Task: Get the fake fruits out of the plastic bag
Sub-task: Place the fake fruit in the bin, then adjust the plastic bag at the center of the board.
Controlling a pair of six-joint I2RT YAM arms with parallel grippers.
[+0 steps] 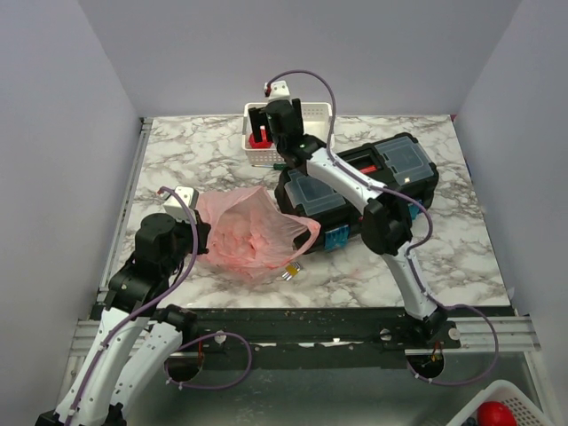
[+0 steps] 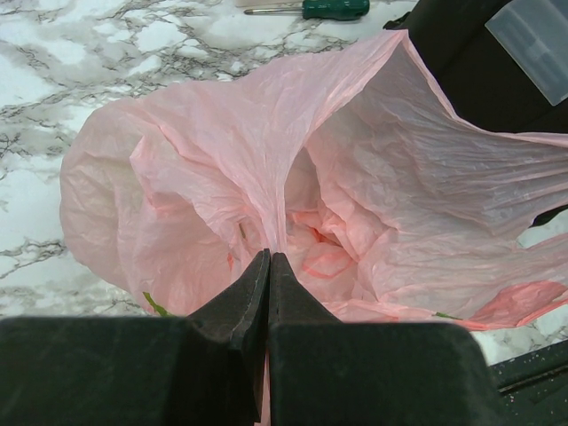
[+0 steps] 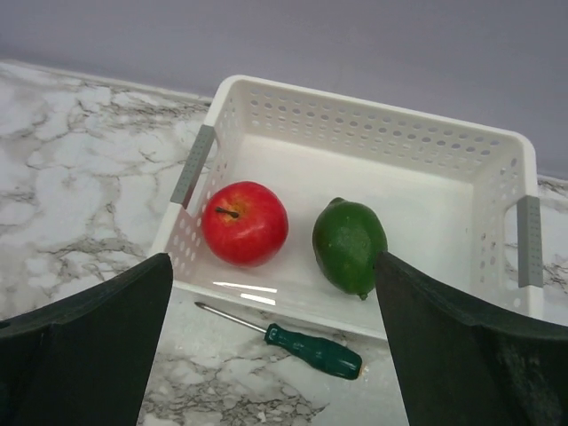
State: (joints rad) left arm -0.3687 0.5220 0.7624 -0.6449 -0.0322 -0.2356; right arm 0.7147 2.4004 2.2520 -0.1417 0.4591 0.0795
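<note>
At the bench's (image 1: pixel 177 160) far edge, my right gripper (image 3: pixel 273 266) hangs spread over the basket (image 3: pixel 373 99); my left gripper (image 2: pixel 269 266) pinches the plastic bag (image 2: pixel 373 151), whose thin film may slip free.

The plastic bag (image 2: pixel 222 133) is thin, crinkled, translucent film. The red apple (image 3: pixel 245 224) and green fruit (image 3: pixel 349 244) look smooth, glossy.

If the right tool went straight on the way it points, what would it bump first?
Probably the grey back wall, passing above the white basket. Depth is hard to judge, so it might touch the basket first.
</note>
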